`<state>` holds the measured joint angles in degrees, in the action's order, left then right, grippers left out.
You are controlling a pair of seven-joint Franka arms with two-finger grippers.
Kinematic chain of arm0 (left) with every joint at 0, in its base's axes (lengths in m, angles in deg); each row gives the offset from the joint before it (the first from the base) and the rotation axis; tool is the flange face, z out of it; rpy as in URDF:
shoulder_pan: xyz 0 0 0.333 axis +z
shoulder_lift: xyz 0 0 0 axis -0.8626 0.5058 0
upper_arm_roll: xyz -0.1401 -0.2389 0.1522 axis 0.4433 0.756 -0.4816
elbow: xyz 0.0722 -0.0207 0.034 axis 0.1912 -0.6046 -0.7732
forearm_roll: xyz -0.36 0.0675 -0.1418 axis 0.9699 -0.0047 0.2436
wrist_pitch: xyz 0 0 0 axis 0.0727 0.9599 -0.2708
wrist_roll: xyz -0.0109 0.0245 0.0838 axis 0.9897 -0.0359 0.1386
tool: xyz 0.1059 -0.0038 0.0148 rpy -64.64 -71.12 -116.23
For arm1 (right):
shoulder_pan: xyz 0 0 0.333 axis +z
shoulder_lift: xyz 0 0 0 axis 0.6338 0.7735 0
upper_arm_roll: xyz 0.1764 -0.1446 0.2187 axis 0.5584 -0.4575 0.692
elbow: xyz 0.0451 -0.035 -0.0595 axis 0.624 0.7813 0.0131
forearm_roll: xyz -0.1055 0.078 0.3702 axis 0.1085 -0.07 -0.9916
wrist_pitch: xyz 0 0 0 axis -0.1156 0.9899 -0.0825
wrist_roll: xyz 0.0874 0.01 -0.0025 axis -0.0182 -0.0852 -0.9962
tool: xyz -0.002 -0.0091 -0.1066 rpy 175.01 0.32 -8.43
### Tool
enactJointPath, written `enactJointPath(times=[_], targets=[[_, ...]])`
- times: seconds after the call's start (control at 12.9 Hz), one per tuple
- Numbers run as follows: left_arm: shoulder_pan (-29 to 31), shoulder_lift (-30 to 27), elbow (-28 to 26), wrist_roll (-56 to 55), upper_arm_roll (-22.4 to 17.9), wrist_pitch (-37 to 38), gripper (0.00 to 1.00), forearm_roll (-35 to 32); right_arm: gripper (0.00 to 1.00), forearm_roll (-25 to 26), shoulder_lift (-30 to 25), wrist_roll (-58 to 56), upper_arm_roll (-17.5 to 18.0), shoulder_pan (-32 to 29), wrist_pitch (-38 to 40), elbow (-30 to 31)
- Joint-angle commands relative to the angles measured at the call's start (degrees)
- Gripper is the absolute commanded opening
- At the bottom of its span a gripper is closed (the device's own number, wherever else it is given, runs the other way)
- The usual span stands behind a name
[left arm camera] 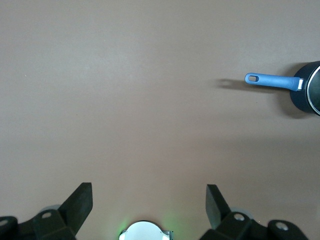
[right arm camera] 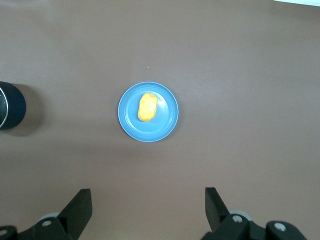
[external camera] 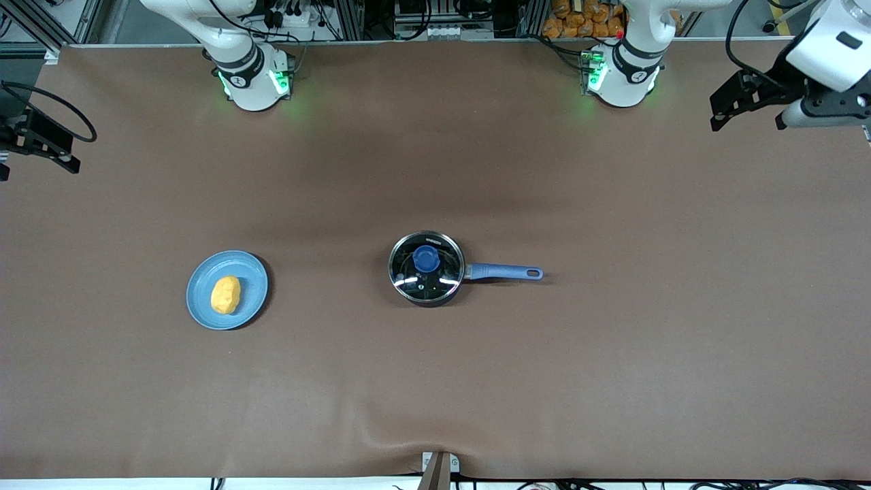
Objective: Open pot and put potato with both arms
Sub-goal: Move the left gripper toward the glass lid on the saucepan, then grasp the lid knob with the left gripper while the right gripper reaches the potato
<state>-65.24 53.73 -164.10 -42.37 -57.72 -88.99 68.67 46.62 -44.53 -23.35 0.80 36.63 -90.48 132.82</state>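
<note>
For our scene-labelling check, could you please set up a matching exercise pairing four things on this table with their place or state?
Things:
1. potato
2. lid
3. pot handle
4. left gripper

States:
A. points toward the left arm's end of the table
B. open, holding nothing
C. lies on the blue plate
D. sits closed on the pot

Pairs: 1-C, 2-D, 3-A, 4-B

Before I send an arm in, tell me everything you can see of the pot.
The pot is a small black round saucepan standing upright on the brown table, mid-table. Its clear glass lid with a blue knob sits closed on it. The long straight blue handle, with a hanging hole at its tip, points toward the left arm's end. Nothing else touches it.
</note>
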Motion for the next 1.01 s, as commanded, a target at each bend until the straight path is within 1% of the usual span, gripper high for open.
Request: enactJointPath(times=[0.0, 0.08, 0.23, 0.39, 0.46, 0.54, 0.7, 0.77, 0.85, 0.93], targets=[[-2.5, 4.9, 3.7, -0.4, 0.9, 1.1, 1.0, 1.4, 1.0, 0.4, 0.0, 0.1, -0.1, 0.4, 0.2, -0.3], [-3.4, 7.1, 5.0, -0.6, 2.1, -1.6, 1.0, 1.6, 1.0, 0.4, 0.0, 0.1, -0.2, 0.4, 0.2, -0.3], [-6.4, 12.2, 5.5, -2.8, 5.5, -7.8, 1.0, 0.1, 1.0, 0.4, 0.0, 0.1, -0.2, 0.4, 0.2, -0.3], [-12.5, 16.9, 5.6, -10.7, 6.4, -12.5, 1.0, -3.1, 1.0, 0.4, 0.0, 0.1, -0.1, 0.4, 0.2, -0.3], [-15.8, 19.7, 5.6, -16.5, 6.4, -16.8, 1.0, -3.2, 1.0, 0.4, 0.0, 0.1, -0.1, 0.4, 0.2, -0.3], [-18.9, 22.7, 7.1, -21.3, 6.3, -20.4, 1.0, -3.3, 1.0, 0.4, 0.0, 0.1, -0.2, 0.4, 0.2, -0.3], [-23.1, 30.1, 13.2, -27.3, 6.0, -21.8, 1.0, -4.9, 1.0, 0.4, 0.0, 0.1, -0.1, 0.4, 0.2, -0.2], [-26.1, 33.0, 14.9, -31.5, 5.8, -22.2, 1.0, -7.2, 1.0, 0.4, 0.0, 0.1, -0.1, 0.4, 0.2, -0.1], [-28.6, 35.8, 16.6, -38.0, 5.6, -24.2, 1.0, -9.7, 1.0, 0.4, 0.0, 0.1, -0.1, 0.4, 0.2, -0.1], [-29.4, 38.2, 18.1, -41.8, 5.6, -25.7, 1.0, -10.7, 1.0, 0.4, 0.1, 0.0, -0.1, 0.4, 0.2, -0.1]])
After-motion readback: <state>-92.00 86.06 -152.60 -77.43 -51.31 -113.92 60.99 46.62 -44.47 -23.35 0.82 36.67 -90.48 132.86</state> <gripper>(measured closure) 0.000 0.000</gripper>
